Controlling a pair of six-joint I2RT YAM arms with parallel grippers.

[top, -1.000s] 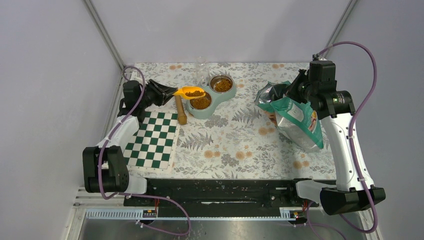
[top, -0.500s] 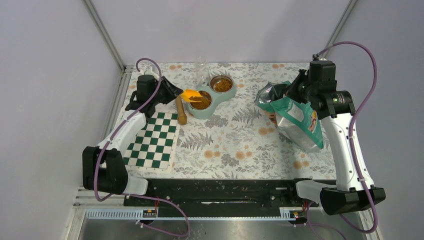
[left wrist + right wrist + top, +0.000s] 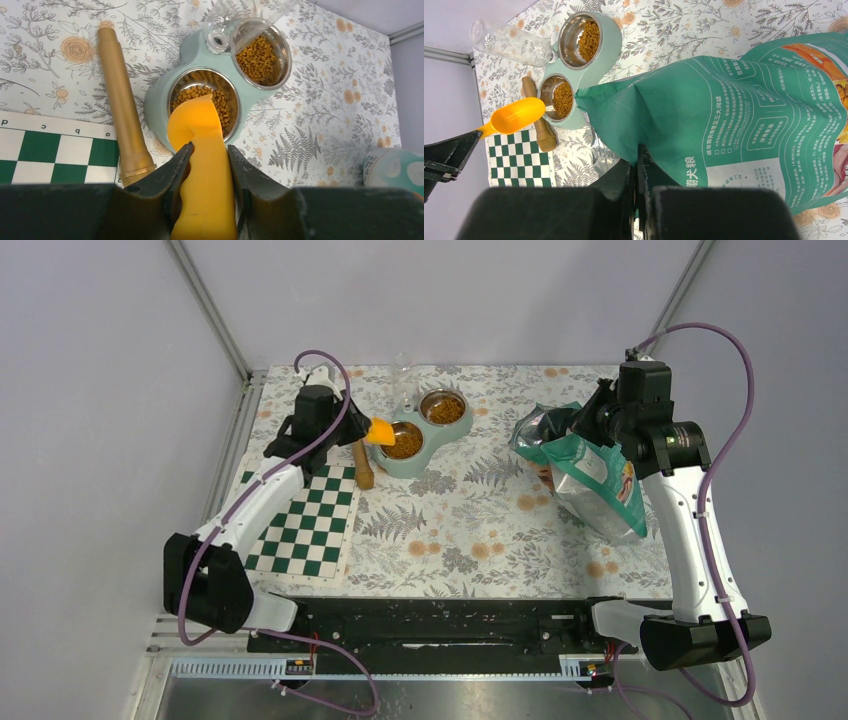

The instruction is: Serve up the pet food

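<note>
Grips the orange scoop [image 3: 197, 125] by its handle, clenched in the left gripper [image 3: 209, 150], cup tipped ahead of the fingertips over the teal feeder [image 3: 159, 102]. Shows the pet food [image 3: 197, 91] lying in both of the 2 bowls, just beyond those fingertips. Pinches the bag [image 3: 734, 125] edge tight in the right gripper [image 3: 636, 160]. Risks scattering kibble past the rim if tipped off-centre, nudging the gold cylinder [image 3: 117, 95] left of the fingers, or toppling the bag if tugged.
</note>
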